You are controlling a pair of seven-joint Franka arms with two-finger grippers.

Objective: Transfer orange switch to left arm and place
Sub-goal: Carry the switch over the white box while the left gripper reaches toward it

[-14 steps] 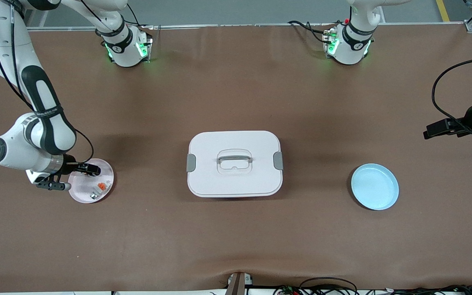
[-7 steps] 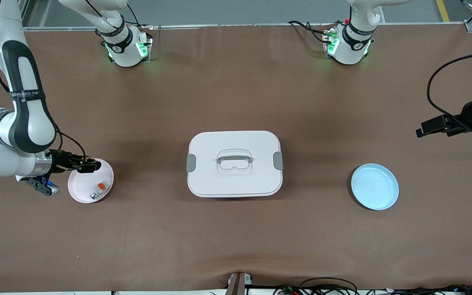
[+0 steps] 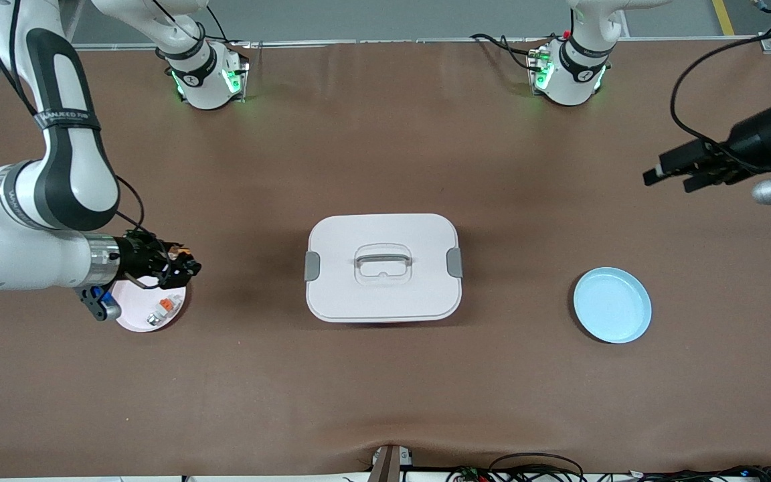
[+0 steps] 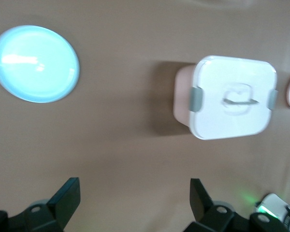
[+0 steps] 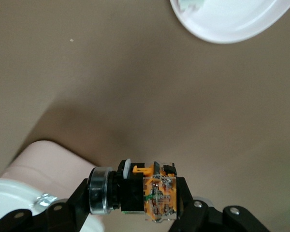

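My right gripper (image 3: 186, 263) is shut on the orange switch (image 3: 179, 253) and holds it in the air over the edge of the pink plate (image 3: 132, 317), on the side toward the box. In the right wrist view the switch (image 5: 141, 192) lies crosswise between the fingers (image 5: 189, 202), silver ring at one end, orange block at the other. The white box (image 3: 345, 294) with grey latches stands mid-table, lid shut; it also shows in the left wrist view (image 4: 232, 121). My left gripper (image 3: 668, 173) is open and empty, in the air over bare table at the left arm's end.
A light blue plate (image 3: 612, 304) lies toward the left arm's end and shows in the left wrist view (image 4: 35, 64). A small white-and-grey part with an orange tab (image 3: 163, 306) lies on the pink plate. The brown mat covers the table.
My right gripper has risen off the pink plate with the switch and moved toward the box. My left gripper has moved away from the front camera and in toward the table's middle.
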